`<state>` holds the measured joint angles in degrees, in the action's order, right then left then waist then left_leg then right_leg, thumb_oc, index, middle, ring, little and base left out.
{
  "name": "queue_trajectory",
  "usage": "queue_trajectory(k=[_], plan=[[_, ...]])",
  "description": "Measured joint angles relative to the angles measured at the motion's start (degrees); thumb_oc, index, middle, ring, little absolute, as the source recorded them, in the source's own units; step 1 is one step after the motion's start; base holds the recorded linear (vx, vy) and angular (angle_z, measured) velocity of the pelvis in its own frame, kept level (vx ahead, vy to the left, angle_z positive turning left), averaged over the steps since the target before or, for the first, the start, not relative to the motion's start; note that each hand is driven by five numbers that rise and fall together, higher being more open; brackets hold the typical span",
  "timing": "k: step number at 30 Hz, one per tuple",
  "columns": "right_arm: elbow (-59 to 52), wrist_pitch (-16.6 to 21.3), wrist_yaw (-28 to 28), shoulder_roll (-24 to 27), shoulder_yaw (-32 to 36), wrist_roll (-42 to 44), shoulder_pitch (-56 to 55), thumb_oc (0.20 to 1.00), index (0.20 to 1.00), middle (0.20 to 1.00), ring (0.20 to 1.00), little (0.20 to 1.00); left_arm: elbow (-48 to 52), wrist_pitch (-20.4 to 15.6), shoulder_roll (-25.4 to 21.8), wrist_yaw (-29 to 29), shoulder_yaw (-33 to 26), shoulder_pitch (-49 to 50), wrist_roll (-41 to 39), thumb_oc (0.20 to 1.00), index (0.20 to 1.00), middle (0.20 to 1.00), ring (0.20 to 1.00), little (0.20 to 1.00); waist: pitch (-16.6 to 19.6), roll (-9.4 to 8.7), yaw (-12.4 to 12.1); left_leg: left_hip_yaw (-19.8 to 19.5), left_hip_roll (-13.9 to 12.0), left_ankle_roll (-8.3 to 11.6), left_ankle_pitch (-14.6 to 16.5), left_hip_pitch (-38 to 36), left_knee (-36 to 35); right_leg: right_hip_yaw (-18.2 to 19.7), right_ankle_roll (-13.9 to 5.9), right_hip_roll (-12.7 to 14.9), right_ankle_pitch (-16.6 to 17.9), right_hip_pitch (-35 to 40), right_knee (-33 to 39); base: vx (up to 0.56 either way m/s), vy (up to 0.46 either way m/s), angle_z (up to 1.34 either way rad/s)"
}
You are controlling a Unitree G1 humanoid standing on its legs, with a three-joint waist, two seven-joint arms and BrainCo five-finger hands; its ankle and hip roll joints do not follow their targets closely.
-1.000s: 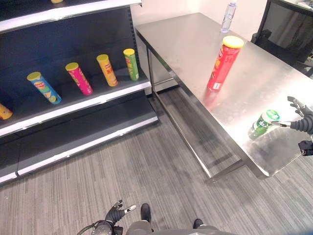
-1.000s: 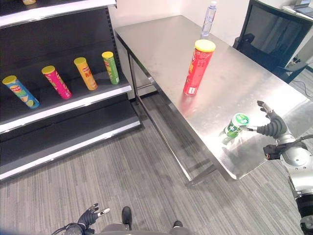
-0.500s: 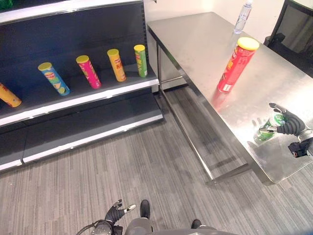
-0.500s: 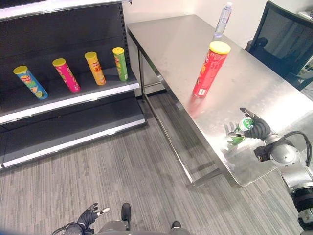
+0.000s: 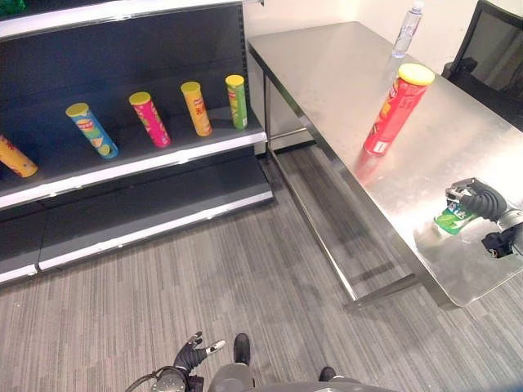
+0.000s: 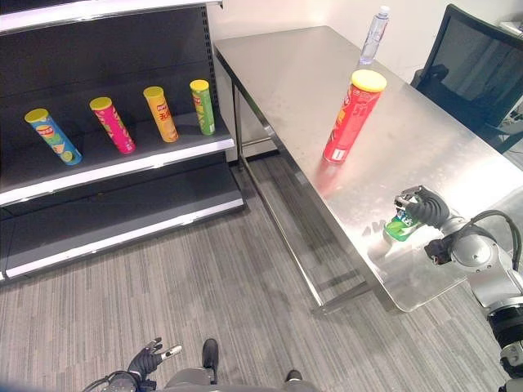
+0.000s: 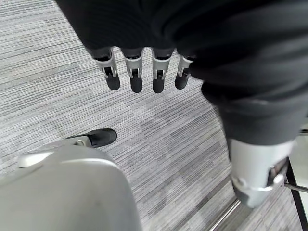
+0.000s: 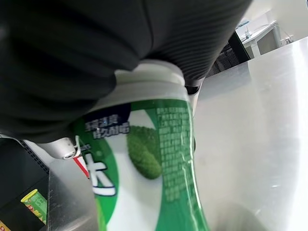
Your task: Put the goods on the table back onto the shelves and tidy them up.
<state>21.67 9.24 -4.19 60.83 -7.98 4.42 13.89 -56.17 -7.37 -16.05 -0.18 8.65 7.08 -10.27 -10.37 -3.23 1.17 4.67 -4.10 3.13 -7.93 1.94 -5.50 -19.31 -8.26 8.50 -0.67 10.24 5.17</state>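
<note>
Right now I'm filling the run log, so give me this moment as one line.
right hand: shut on green can, near table edge | left hand: open, low over floor | red tube: upright on table

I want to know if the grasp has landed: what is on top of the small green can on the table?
The right hand sits over the green can, fingers curled round its upper part. The can's lid is covered by the hand.
</note>
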Motion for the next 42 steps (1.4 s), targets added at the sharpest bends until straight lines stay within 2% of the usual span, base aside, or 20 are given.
queue_trajectory(k=[9, 11, 13, 15, 18, 20, 22, 23, 24, 27, 29, 31, 32, 33, 35, 37, 38, 40, 41, 42], plan=[[-14.6, 2.8, 4.2, 0.7, 8.6, 0.3, 0.2, 0.2, 0.2, 0.2, 0.2, 0.2, 1.3, 0.0, -0.4, 0.0, -2.1, 0.3, -0.1, 1.0, 1.0, 1.0, 1.0, 1.0, -0.3, 1.28, -0.9, -1.5, -0.9, 1.03, -1.3, 0.0, 0.4, -0.7, 0.88, -1.9, -0.7, 0.9, 0.0, -0.05, -0.113, 0.07], [-16.4, 3.4, 4.7, 1.4, 8.7, 1.0, 0.5, 0.2, 0.2, 0.2, 0.2, 0.2, 1.6, -0.1, -0.2, 0.0, -2.1, 0.1, -0.3, 1.0, 1.0, 1.0, 1.0, 1.0, -1.1, 1.76, -1.3, -2.7, -1.1, 1.84, -2.0, 0.9, 1.5, -1.6, 1.18, -2.4, -0.9, 1.2, 0.0, -0.05, 0.017, 0.43], [-19.6, 4.2, 5.1, 4.3, 10.9, 1.4, 0.5, 0.2, 0.2, 0.2, 0.2, 0.2, 1.9, -0.3, 1.1, 0.0, -2.0, -1.0, -2.2, 1.0, 1.0, 1.0, 1.0, 1.0, -2.8, 2.7, -0.9, -2.4, -1.4, 4.0, -2.4, 4.3, 4.2, -5.5, 2.62, -2.4, -1.5, 1.4, 0.3, 0.04, 0.099, 0.78], [-21.8, 4.3, 5.5, 4.0, 12.4, 1.4, 0.6, 0.2, 0.2, 0.2, 0.2, 0.2, 1.1, -0.1, 1.6, 0.0, -2.5, -0.4, -2.2, 1.0, 1.0, 1.0, 1.0, 1.0, -3.3, 2.85, -1.7, 4.0, -4.1, 3.24, 0.4, 5.2, 5.2, -8.4, 2.64, -1.4, -0.9, 2.1, 0.3, 0.09, 0.194, 0.46], [-24.5, 4.8, 6.3, 4.2, 14.7, 1.4, 0.4, 0.2, 0.2, 0.2, 0.2, 0.2, -1.1, 0.2, 1.4, 0.1, -2.4, 0.1, -2.2, 1.0, 1.0, 1.0, 1.0, 1.0, -3.5, 2.41, -1.1, 10.2, -11.3, 4.64, -0.4, 6.1, 6.0, -10.5, 2.24, -0.4, -0.7, 2.4, -0.1, 0.07, 0.244, 0.47], [-24.8, 4.9, 6.4, 4.7, 16.4, 1.4, 0.3, 0.2, 0.2, 0.2, 0.2, 0.2, -0.8, 0.3, 1.5, 0.0, -2.2, -0.2, -2.0, 1.0, 1.0, 1.0, 1.0, 1.0, -3.2, 2.83, -0.7, 13.4, -13.2, 4.64, -0.5, 5.2, 4.8, -11.5, 1.16, 0.9, -0.1, 2.7, -0.1, 0.16, 0.354, 0.41], [-24.6, 4.8, 6.5, 5.0, 16.7, 1.4, 0.7, 0.2, 0.2, 0.2, 0.2, 0.2, -0.6, 0.5, 1.8, -0.1, -1.9, 0.1, -2.0, 1.0, 1.0, 1.0, 1.0, 1.0, -2.4, 4.34, 0.0, 14.3, -12.4, 3.69, -2.4, 3.7, 3.8, -11.6, 0.19, 1.4, 0.3, 3.4, -0.1, 0.14, 0.316, 0.39], [-24.7, 4.6, 6.4, 3.6, 16.8, 1.2, -0.2, 0.2, 0.2, 0.2, 0.2, 0.2, -0.6, 0.5, 0.3, 0.0, -2.0, -1.9, -2.0, 1.0, 1.0, 1.0, 1.0, 1.0, -2.4, 1.32, 0.3, 14.0, -8.4, 2.26, -2.7, 3.4, 3.5, -11.1, -1.12, 5.6, 1.5, 3.8, -1.1, 0.21, 0.448, 0.66], [-24.8, 4.6, 6.3, 3.8, 17.5, 1.1, -0.5, 0.2, 0.2, 0.2, 0.2, 0.2, -0.4, 0.4, -0.3, 0.0, -2.0, -3.4, -1.7, 1.0, 1.0, 1.0, 1.0, 1.0, -2.0, 0.13, 0.0, 13.4, -5.4, 0.63, -1.5, 3.8, 4.0, -11.2, -1.09, 8.6, 2.4, 3.5, -3.2, 0.17, 0.392, 0.7], [-24.6, 4.0, 6.7, 5.0, 17.4, 0.8, 0.6, 0.2, 0.2, 0.2, 0.2, 0.2, 1.6, 0.1, -1.7, 0.0, -1.3, -5.2, 0.2, 1.0, 1.0, 1.0, 1.0, 1.0, -1.5, 0.16, -0.3, 11.8, 0.3, -2.19, 0.7, 1.8, 2.4, -10.8, -0.85, 14.6, 4.1, 2.6, -11.9, 0.22, 0.305, 0.58], [-24.4, 3.7, 6.9, 6.2, 17.2, 0.0, 0.6, 0.2, 0.2, 0.2, 0.2, 0.2, 2.4, -0.1, -2.7, 0.0, -0.6, -5.4, 0.3, 1.0, 1.0, 1.0, 1.0, 1.0, -1.5, 0.22, -0.3, 10.7, 2.2, -3.52, 0.4, 0.4, 1.5, -9.5, -0.95, 17.9, 4.5, 2.1, -17.7, 0.16, 0.302, 0.52], [-24.5, 3.6, 7.3, 9.6, 17.2, -1.0, 0.0, 0.2, 0.2, 0.2, 0.2, 0.2, 1.3, 0.0, -3.8, 0.0, 0.0, -5.5, 0.3, 1.0, 1.0, 1.0, 1.0, 1.0, -0.9, 1.48, 0.5, 8.2, 4.7, -5.45, 1.8, -1.4, 0.7, -1.7, -1.99, 20.6, 7.7, -1.8, -27.4, 0.21, 0.236, 0.65], [-24.4, 3.7, 7.5, 10.2, 17.3, -1.0, -0.6, 0.2, 0.2, 0.2, 0.2, 0.2, 1.2, 0.1, -4.0, 0.1, 0.4, -5.5, 0.4, 1.0, 1.0, 1.0, 1.0, 1.0, -0.8, 1.69, 1.0, 7.7, 4.9, -6.12, 1.9, -1.7, 0.5, 0.0, -2.48, 20.5, 6.3, -2.5, -28.6, 0.23, 0.142, 0.58], [-24.5, 3.7, 7.5, 11.6, 17.2, -1.1, -1.5, 0.2, 0.2, 0.2, 0.2, 0.2, 1.4, 0.0, -4.4, 0.1, 0.4, -5.4, 0.3, 1.0, 1.0, 1.0, 1.0, 1.0, -1.0, 2.25, 1.3, 5.9, 4.6, -7.47, 3.2, -2.1, 0.5, 5.5, -4.48, 17.6, 0.5, -5.0, -28.8, 0.13, 0.047, 0.43], [-24.4, 3.7, 7.5, 14.0, 17.3, -1.0, -1.7, 0.2, 0.2, 0.2, 0.2, 0.2, 1.3, 0.1, -4.7, 0.0, 0.3, -5.1, 0.3, 1.0, 1.0, 1.0, 1.0, 1.0, -1.0, 3.02, 1.6, 5.3, 3.5, -8.34, 3.9, -2.8, 0.5, 7.7, -3.06, 12.2, -5.0, -10.2, -25.6, 0.16, 0.042, 0.19], [-24.5, 3.9, 7.6, 15.3, 18.1, -1.0, -1.7, 0.2, 0.2, 0.2, 0.2, 0.2, 1.3, 0.1, -4.4, 0.0, 0.4, -4.6, 0.3, 1.0, 1.0, 1.0, 1.0, 1.0, -1.0, 3.13, 2.4, 4.8, 2.9, -8.2, 4.1, -3.6, 0.5, 7.5, -2.59, 8.4, -5.0, -12.5, -19.9, 0.34, 0.018, 0.12], [-23.1, 4.2, 7.9, 16.5, 17.4, -0.9, -0.4, 0.2, 0.2, 0.2, 0.2, 0.2, 0.9, 0.0, -3.6, -0.1, 0.4, -4.8, 0.3, 1.0, 1.0, 1.0, 1.0, 1.0, -1.5, 3.3, 3.3, 3.7, 1.5, -8.01, 5.5, -3.9, 0.9, 10.1, -2.23, 3.4, -3.8, -16.2, -15.2, 0.31, 0.008, 0.19], [-22.5, 4.1, 8.5, 17.8, 18.0, -0.9, -0.5, 0.2, 0.2, 0.2, 0.2, 0.2, 0.9, 0.0, -3.0, -0.3, 0.4, -4.8, 0.3, 1.0, 1.0, 1.0, 1.0, 1.0, -2.3, 3.48, 5.0, 1.8, -0.5, -7.69, 6.2, -2.9, 1.0, 11.6, -2.97, -3.0, 0.2, -19.9, -7.5, 0.28, 0.006, 0.46], [-22.0, 4.1, 8.7, 18.2, 18.3, -0.8, -0.5, 0.2, 0.2, 0.2, 0.2, 0.2, 0.9, 0.0, -2.8, -0.7, 0.5, -4.7, 0.4, 1.0, 1.0, 1.0, 1.0, 1.0, -2.1, 2.54, 6.3, 0.3, -0.1, -7.02, 6.8, -3.2, 0.3, 10.9, -3.68, -3.4, 0.7, -20.3, -4.5, 0.33, -0.002, 0.99], [-21.4, 4.0, 9.0, 18.7, 19.4, -0.8, -0.6, 0.2, 0.2, 0.2, 0.2, 0.2, 0.9, -0.1, -2.7, -1.2, 0.5, -5.0, 0.6, 1.0, 1.0, 1.0, 1.0, 1.0, -1.9, -0.06, 7.6, -1.2, 1.6, -6.67, 7.0, -3.9, -0.1, 10.5, -4.61, -2.1, 0.2, -20.1, -1.8, 0.34, -0.024, 0.97]])
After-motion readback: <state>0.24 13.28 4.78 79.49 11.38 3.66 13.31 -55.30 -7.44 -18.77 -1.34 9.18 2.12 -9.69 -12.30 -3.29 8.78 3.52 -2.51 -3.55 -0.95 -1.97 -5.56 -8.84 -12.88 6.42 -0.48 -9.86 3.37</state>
